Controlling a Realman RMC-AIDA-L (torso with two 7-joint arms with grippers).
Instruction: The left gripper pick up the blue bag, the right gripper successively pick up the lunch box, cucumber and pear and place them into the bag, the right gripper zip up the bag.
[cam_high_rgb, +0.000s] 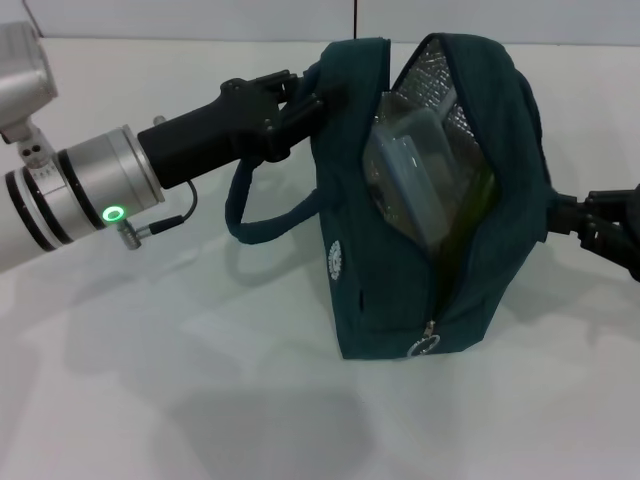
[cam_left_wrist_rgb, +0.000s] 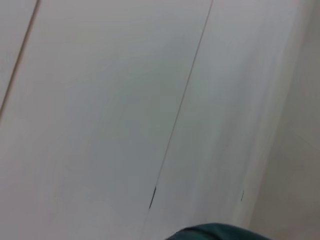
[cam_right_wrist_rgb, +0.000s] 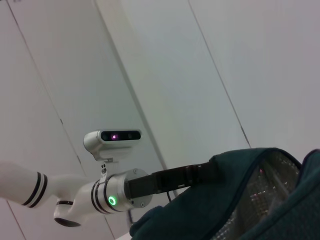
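The desk (cam_high_rgb: 150, 400) is white and carries the bag (cam_high_rgb: 400, 290), which stands upright near its centre. The bag's top is unzipped and gapes wide, exposing the silver lining (cam_high_rgb: 440, 85). One handle (cam_high_rgb: 255, 225) loops out toward the robot's left. A round white logo (cam_high_rgb: 337, 260) sits on the side panel, and the zipper pull (cam_high_rgb: 425, 345) hangs at the lower end of the opening.

The left arm (cam_high_rgb: 70, 190) reaches in from the left with its green light on. The left pincer (cam_high_rgb: 300, 100) is opening at the bag's upper edge on that side.

The lunch box (cam_high_rgb: 410, 175) stands tilted inside the bag, below the rim. A dark green strip beside it, low in the opening, is probably the cucumber (cam_high_rgb: 478, 200).

The right pincer (cam_high_rgb: 590, 225) sits against the bag's right side; its fingers are nearly together, pinching the bag's edge.
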